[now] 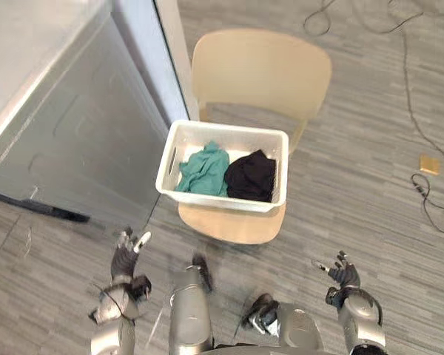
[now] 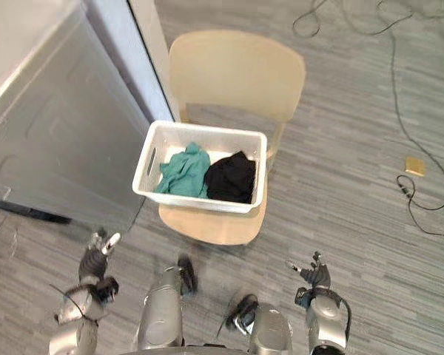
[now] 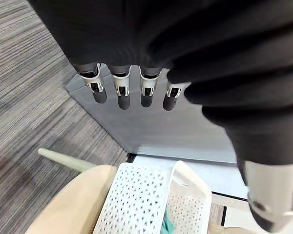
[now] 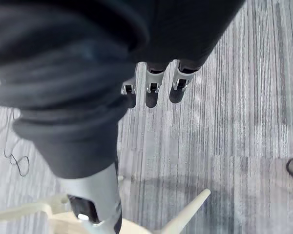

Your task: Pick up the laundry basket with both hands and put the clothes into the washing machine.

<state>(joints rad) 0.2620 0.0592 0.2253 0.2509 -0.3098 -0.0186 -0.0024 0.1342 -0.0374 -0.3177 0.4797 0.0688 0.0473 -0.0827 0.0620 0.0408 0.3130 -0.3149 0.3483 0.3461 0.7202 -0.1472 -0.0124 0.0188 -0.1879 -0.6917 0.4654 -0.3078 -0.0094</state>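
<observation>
I am looking down on grey striped flooring, with the washing machine as the biggest thing on it, a grey cabinet taking up the robot's left side of the scene. Just right of it stands a pale wooden chair, backrest on the far side and seat towards the robot. The white laundry basket sits on that seat, its long side across my view and its left end close beside the machine's lower corner. The basket overhangs the seat on the left, and I can see a handle slot in its left wall. In the left wrist view its walls are a perforated lattice. Inside, a crumpled teal garment lies in the left half and a black garment in the right half, the two touching at the middle, neither rising above the rim. Both hands hang low in front of the chair, well apart from the basket: the left hand has its fingers stretched straight in a row with nothing in it, and the right hand is likewise spread and empty, its fingers over bare floor. Far to the right a small tan object lies on the floor.
</observation>
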